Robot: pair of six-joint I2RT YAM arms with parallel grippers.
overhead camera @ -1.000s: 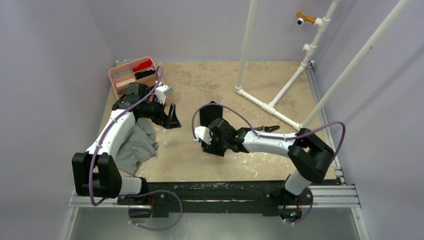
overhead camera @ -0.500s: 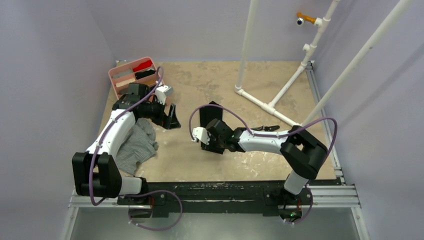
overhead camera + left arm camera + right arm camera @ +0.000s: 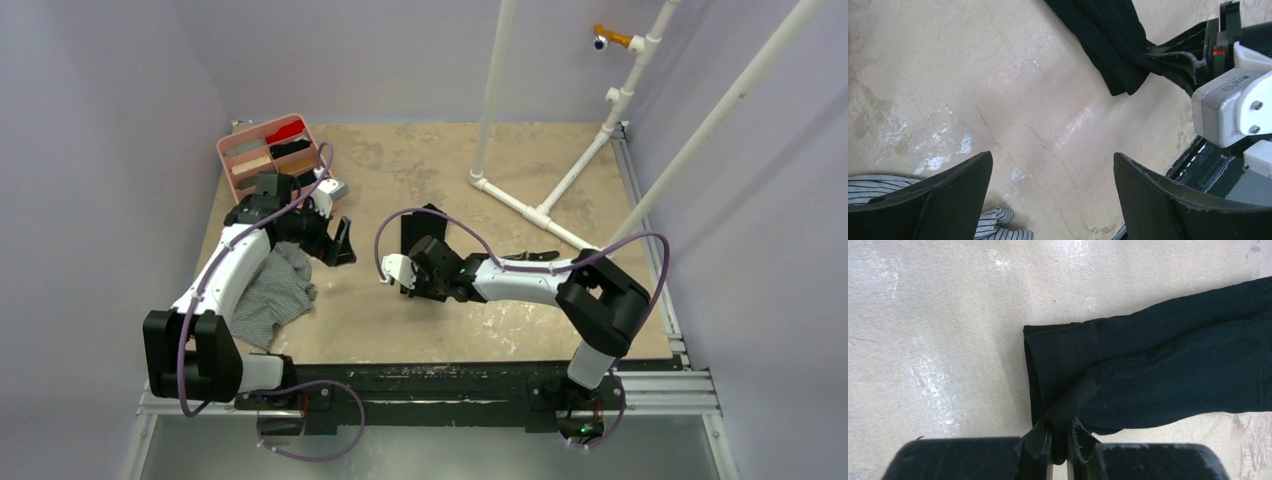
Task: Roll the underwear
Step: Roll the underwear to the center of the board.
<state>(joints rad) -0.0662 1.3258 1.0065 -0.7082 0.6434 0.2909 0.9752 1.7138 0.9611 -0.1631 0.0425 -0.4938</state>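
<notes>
My right claw (image 3: 1060, 438) is pressed together on a pinch of the black underwear (image 3: 1168, 365), gripping a raised fold at its near corner. The garment lies mid-table as a long folded strip. In the top view its long axis runs from my claw away towards the far wall, and in my right wrist view it stretches off to the right. The cloth is matt and soft, with a fine knit, a thicker band along the short end and a doubled edge there.

My left claw (image 3: 1052, 159) is spread wide with nothing between its dark, wedge-shaped fingers (image 3: 948, 197), and it hangs over bare table (image 3: 480, 320), which is beige, mottled and scuffed white in patches. The grey underwear (image 3: 277, 292), thin cloth with fine stripes, lies crumpled in a loose heap at the table's left side, beside my left forearm, well apart from the black one. A pink tray (image 3: 232, 152) with compartments sits at the far left corner.
</notes>
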